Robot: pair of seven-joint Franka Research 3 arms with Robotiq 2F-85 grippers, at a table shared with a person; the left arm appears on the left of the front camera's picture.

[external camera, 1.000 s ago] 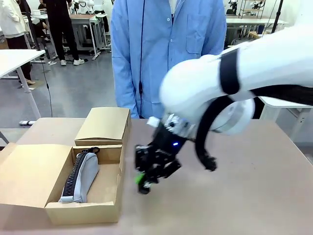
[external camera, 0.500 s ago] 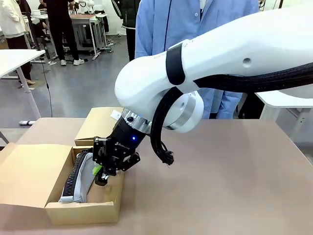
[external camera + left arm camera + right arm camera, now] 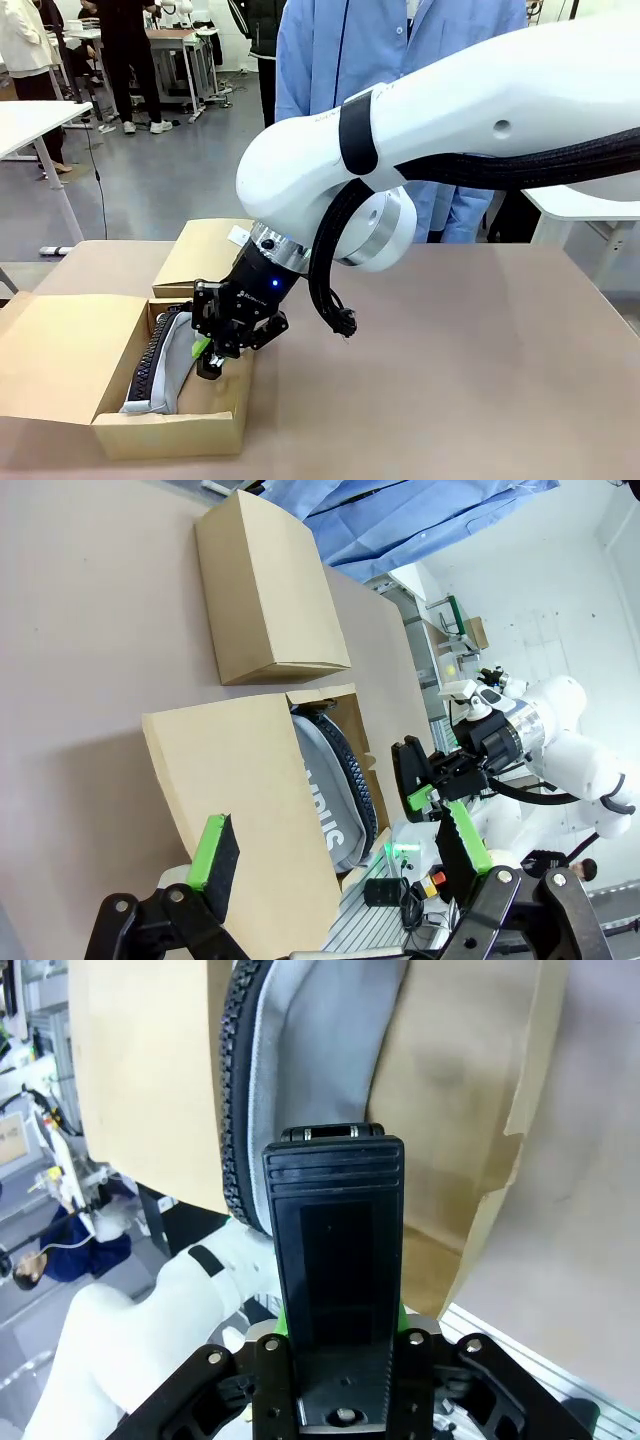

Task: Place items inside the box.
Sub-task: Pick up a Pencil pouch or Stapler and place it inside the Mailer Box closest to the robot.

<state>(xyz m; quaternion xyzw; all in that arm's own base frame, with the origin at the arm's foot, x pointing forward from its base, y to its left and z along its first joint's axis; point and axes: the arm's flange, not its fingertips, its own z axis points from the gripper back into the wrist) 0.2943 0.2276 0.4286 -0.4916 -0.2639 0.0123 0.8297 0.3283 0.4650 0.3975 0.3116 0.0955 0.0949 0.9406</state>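
The open cardboard box [image 3: 170, 435] sits at the front left of the table, and a grey zip pouch [image 3: 175, 365] lies inside it. My right gripper [image 3: 207, 358] hangs over the box's right half, beside the pouch. In the right wrist view a small black stapler [image 3: 335, 1260] stands between its fingers, above the grey pouch [image 3: 310, 1050] and the box floor [image 3: 450, 1090]. My left gripper [image 3: 340, 845] is open with nothing between its green pads, looking across at the box [image 3: 240, 780] and the pouch [image 3: 325, 800].
A second, closed cardboard box [image 3: 213, 255] stands just behind the open one. A person in a blue coat [image 3: 380, 50] stands at the far side. My right arm spans the table from the right. The open box's flap [image 3: 60, 355] lies spread to the left.
My right arm swung left from the bare table to over the box, carrying the stapler. Over the last half second it has barely moved.
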